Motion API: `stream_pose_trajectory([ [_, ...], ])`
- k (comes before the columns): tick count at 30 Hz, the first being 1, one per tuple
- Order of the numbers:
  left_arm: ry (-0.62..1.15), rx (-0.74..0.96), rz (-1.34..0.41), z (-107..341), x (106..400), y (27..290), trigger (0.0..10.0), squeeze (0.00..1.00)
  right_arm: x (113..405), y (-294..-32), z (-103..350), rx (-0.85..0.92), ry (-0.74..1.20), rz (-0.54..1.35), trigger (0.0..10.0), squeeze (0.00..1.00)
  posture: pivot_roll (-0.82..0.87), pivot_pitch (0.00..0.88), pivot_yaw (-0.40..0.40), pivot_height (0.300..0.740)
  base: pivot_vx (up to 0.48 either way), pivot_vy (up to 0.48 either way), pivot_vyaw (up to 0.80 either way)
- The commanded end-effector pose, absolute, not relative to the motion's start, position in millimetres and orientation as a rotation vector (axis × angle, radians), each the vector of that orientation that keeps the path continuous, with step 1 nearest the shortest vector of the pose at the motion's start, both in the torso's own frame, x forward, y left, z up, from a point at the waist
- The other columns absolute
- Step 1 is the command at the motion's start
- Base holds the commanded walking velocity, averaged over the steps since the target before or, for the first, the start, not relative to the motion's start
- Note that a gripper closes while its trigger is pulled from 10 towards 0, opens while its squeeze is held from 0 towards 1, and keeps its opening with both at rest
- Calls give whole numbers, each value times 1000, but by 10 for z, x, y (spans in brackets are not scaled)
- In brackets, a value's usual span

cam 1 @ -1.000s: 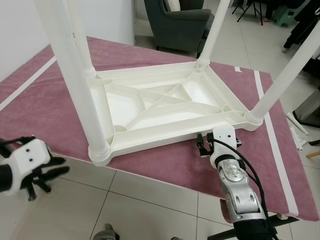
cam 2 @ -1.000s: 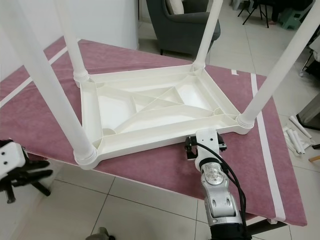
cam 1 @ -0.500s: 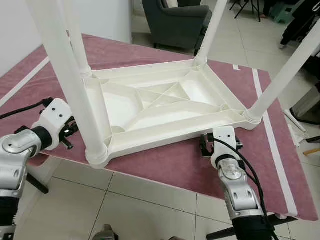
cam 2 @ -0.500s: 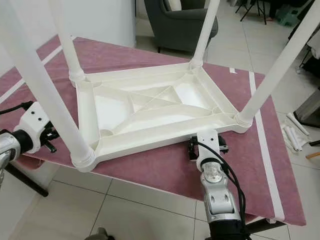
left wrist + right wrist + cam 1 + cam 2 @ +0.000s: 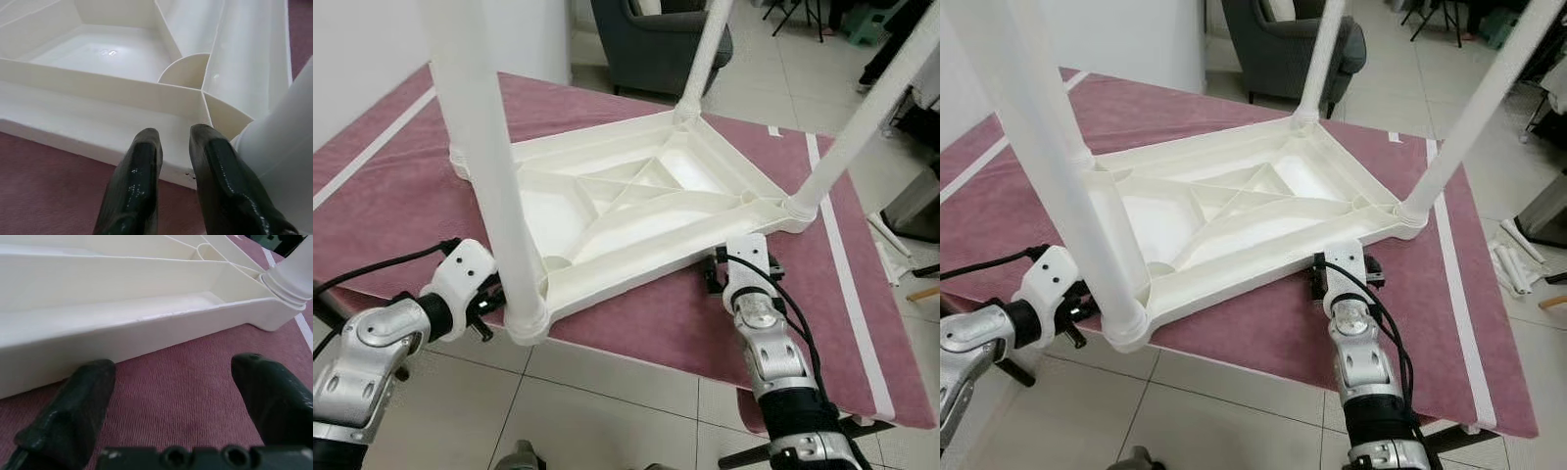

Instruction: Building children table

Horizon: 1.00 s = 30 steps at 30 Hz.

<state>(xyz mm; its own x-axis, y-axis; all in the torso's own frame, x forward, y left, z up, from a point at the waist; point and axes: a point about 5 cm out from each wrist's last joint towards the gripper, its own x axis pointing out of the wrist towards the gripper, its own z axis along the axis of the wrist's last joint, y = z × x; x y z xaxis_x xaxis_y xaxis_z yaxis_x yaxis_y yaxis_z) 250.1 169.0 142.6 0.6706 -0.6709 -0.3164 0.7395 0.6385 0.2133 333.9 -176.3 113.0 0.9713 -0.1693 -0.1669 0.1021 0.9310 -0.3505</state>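
Left gripper (image 5: 487, 302), fingers (image 5: 142, 171) nearly closed and holding nothing, beside the near-left leg (image 5: 494, 186) of the white plastic children's table (image 5: 636, 211), upturned on the maroon-covered table (image 5: 391, 206). Right gripper (image 5: 176, 396), fingers spread wide and empty, faces the near rim. Good practice, judged: grip the rim squarely at both points before turning.

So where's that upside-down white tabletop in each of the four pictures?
Left eye view: the upturned tabletop lies in the centre, on the maroon cloth.
Right eye view: centre again.
Left wrist view: its ribbed underside, just ahead of the left gripper.
Right wrist view: its long side wall, just ahead of the right gripper.
Shared landmark: the maroon cloth beneath it.
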Motion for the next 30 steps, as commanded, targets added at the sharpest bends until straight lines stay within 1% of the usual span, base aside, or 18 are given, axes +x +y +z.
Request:
stream_pose_trajectory([
  [1, 199, 292, -904, 1404, 2452, 1363, 10000, 0, 3510, -1417, 1228, -318, 146, 14, 10000, 0, 238, 65, -49, 740, 0, 0, 0],
  [2, 199, 292, -904, 1404, 2452, 1363, 10000, 0, 3510, -1417, 1228, -318, 146, 14, 10000, 0, 238, 65, -49, 740, 0, 0, 0],
  [6, 154, 235, -921, 1438, 2497, 1002, 10000, 0, 3696, -1174, 1349, -325, 115, 122, 10000, 0, 254, 72, -59, 740, 0, 0, 0],
  [7, 154, 235, -921, 1438, 2497, 1002, 10000, 0, 3696, -1174, 1349, -325, 115, 122, 10000, 0, 254, 72, -59, 740, 0, 0, 0],
  [9, 138, 210, -947, 1464, 2520, 821, 10000, 0, 3770, -1044, 1408, -318, 98, 185, 10000, 0, 256, 75, -59, 740, 0, 0, 0],
  [11, 134, 201, -958, 1473, 2523, 761, 10000, 0, 3793, -1002, 1426, -322, 93, 206, 10000, 0, 256, 76, -59, 740, 0, 0, 0],
  [13, 118, 177, -991, 1495, 2538, 579, 10000, 0, 3835, -913, 1481, -303, 76, 255, 10000, 0, 259, 77, -61, 740, 0, 0, 0],
  [14, 118, 177, -991, 1495, 2538, 579, 10000, 0, 3835, -913, 1481, -303, 76, 255, 10000, 0, 259, 77, -61, 740, 0, 0, 0],
  [16, 100, 163, -1012, 1521, 2561, 434, 10000, 0, 3857, -866, 1530, -283, 58, 281, 10000, 0, 257, 75, -62, 740, 0, 0, 0],
  [17, 100, 163, -1012, 1521, 2561, 434, 10000, 0, 3857, -866, 1530, -283, 58, 281, 10000, 0, 257, 75, -62, 740, 0, 0, 0],
  [19, 82, 142, -988, 1562, 2649, 254, 10000, 0, 3902, -853, 1578, -282, 38, 290, 10000, 0, 251, 70, -61, 740, 0, 0, 0],
  [20, 68, 128, -959, 1596, 2717, 189, 10000, 0, 3924, -892, 1605, -291, 27, 270, 10000, 0, 247, 68, -61, 740, 0, 0, 0],
  [22, 61, 120, -938, 1617, 2759, 159, 10000, 0, 3937, -923, 1620, -298, 20, 254, 10000, 0, 247, 68, -61, 740, 0, 0, 0],
  [23, 57, 121, -917, 1631, 2802, 154, 10000, 0, 3948, -986, 1631, -313, 10, 228, 10000, 0, 233, 65, -55, 740, 0, 0, 0],
  [25, 41, 146, -855, 1652, 2905, 214, 10000, 0, 3957, -1163, 1634, -344, -8, 167, 10000, 0, 223, 62, -50, 740, 0, 0, 0],
  [26, 41, 146, -855, 1652, 2905, 214, 10000, 0, 3957, -1163, 1634, -344, -8, 167, 10000, 0, 223, 62, -50, 740, 0, 0, 0],
  [27, 32, 164, -822, 1667, 2968, 289, 10000, 0, 3947, -1320, 1628, -359, -24, 119, 10000, 0, 215, 58, -46, 740, 0, 0, 0],
  [30, 27, 173, -811, 1676, 2992, 325, 10000, 0, 3938, -1388, 1622, -359, -29, 100, 10000, 0, 215, 58, -46, 740, 0, 0, 0],
])
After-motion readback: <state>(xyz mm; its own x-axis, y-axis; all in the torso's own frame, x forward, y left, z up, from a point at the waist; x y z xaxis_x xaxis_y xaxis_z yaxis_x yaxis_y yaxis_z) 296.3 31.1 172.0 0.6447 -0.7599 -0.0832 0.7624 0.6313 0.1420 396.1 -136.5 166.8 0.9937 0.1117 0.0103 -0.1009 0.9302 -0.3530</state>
